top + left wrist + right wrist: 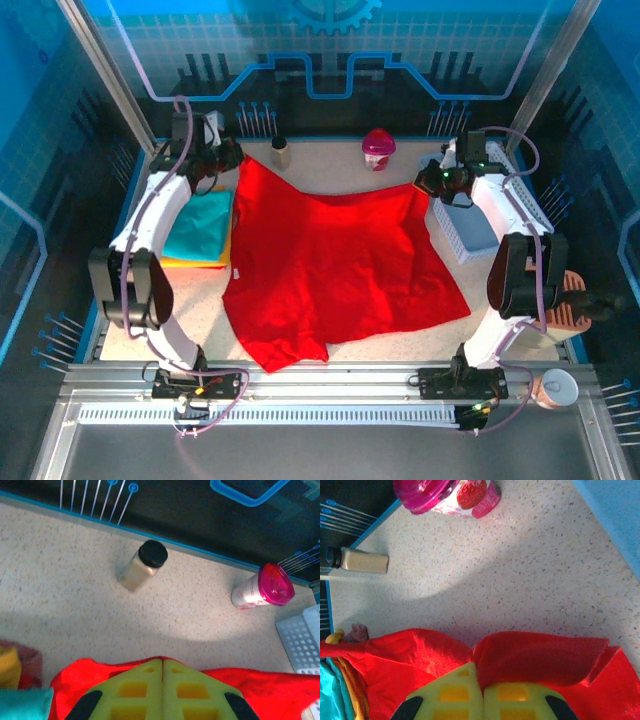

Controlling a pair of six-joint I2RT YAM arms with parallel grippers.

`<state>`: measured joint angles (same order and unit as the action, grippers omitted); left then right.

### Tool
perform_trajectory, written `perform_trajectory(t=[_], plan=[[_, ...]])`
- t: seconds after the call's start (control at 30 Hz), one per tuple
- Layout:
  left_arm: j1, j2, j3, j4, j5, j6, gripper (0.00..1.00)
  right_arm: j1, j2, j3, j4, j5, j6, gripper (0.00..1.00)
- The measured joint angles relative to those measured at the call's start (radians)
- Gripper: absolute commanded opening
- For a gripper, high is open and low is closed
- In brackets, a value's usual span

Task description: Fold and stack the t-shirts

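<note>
Top external: I see left gripper (236,160), right gripper (427,183) both pinching far corners of bright red cloth t-shirt (330,270).

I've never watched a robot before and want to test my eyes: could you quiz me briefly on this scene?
1. True or false: the red shirt is already folded.
2. Which colour tops the pile beside it? A teal, B white, C black.
3. Fill in: the left claw and right claw are shut on the ____ shirt.
Key: 1 false, it lies spread out; 2 A; 3 red.
</note>
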<state>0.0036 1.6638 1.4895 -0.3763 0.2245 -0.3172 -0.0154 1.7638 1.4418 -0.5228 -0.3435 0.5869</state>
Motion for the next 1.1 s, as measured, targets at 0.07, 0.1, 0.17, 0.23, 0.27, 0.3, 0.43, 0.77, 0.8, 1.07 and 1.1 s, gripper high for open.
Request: perform_trajectory(t=[0.07, 0.1, 0.17, 0.23, 0.27, 0.3, 0.43, 0.77, 0.8, 1.07, 1.1], plan=[[-0.002, -0.065, -0.074, 0.009, -0.003, -0.023, 0.00, 0.000, -0.002, -0.017, -0.002, -0.002, -0.016, 0.00], [-0.003, -0.097, -0.109, 0.008, -0.004, -0.034, 0.00, 0.000, -0.003, -0.027, -0.007, -0.001, -0.026, 0.00], [-0.010, -0.151, -0.169, 0.009, -0.016, -0.051, 0.00, 0.000, -0.007, -0.050, -0.011, 0.006, -0.044, 0.00], [-0.017, -0.206, -0.231, 0.008, -0.034, -0.061, 0.00, 0.000, -0.010, -0.076, -0.016, 0.016, -0.056, 0.00], [-0.019, -0.228, -0.253, 0.007, -0.042, -0.067, 0.00, -0.001, -0.010, -0.083, -0.019, 0.015, -0.058, 0.00], [-0.019, -0.245, -0.266, -0.001, -0.048, -0.070, 0.00, -0.001, -0.007, -0.084, -0.027, 0.014, -0.061, 0.00], [-0.014, -0.249, -0.250, -0.027, -0.059, -0.070, 0.00, -0.004, 0.001, -0.051, -0.058, 0.023, -0.063, 0.00], [-0.013, -0.181, -0.138, -0.036, -0.043, -0.071, 0.00, -0.058, -0.311, -0.113, -0.076, 0.175, -0.026, 0.00], [-0.013, -0.167, -0.130, -0.035, -0.043, -0.071, 0.00, -0.080, -0.349, -0.132, -0.073, 0.188, -0.019, 0.00], [-0.013, -0.105, -0.037, -0.054, -0.064, -0.054, 0.00, -0.123, -0.247, -0.096, -0.033, 0.130, -0.008, 0.00], [-0.013, -0.105, -0.025, -0.061, -0.073, -0.048, 0.00, -0.116, -0.212, -0.083, -0.031, 0.113, -0.011, 0.00]])
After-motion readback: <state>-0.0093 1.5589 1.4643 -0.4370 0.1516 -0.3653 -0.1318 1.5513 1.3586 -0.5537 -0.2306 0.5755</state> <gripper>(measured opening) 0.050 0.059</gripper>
